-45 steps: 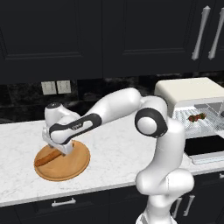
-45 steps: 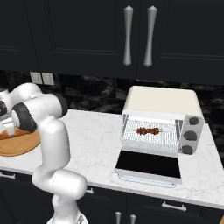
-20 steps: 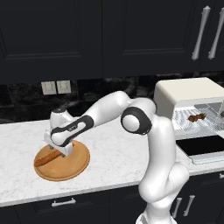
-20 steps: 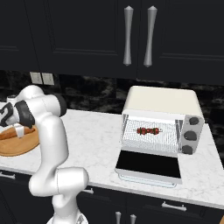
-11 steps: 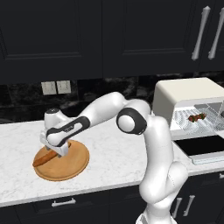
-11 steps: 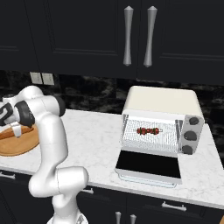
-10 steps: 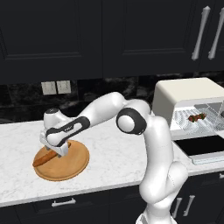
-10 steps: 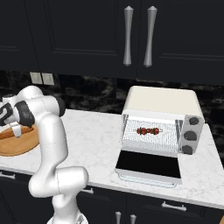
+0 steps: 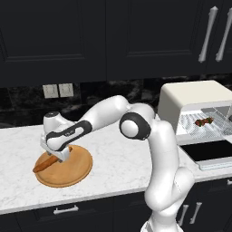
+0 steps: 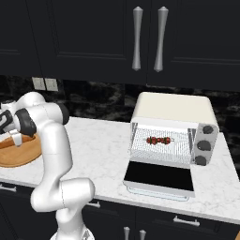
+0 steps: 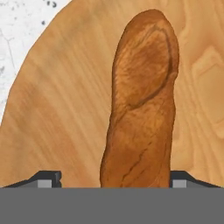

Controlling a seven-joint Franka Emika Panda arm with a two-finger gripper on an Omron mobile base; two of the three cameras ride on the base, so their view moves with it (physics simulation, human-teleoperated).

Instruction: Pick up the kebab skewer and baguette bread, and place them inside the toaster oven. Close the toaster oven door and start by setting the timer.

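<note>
Left base view: my tool (image 9: 58,153) is down on the round wooden board (image 9: 72,168) at 9 o'clock on the desk (image 9: 113,158), straddling the baguette bread (image 9: 43,164), which lies flat on the board. The toaster oven (image 9: 199,102) sits at 3 o'clock, and its right side is cut off by the frame. To grip well, I should close squarely across the loaf's width and lift straight up.

Right base view: the kebab skewer (image 10: 159,140) lies on the oven rack and the toaster oven door (image 10: 159,178) hangs open. My own arm hides part of the baguette.

Hand view: the fingertips (image 11: 46,178) stand spread at 7 and 5 o'clock, either side of the loaf, apparently not yet pinching. Its near end is out of sight.
</note>
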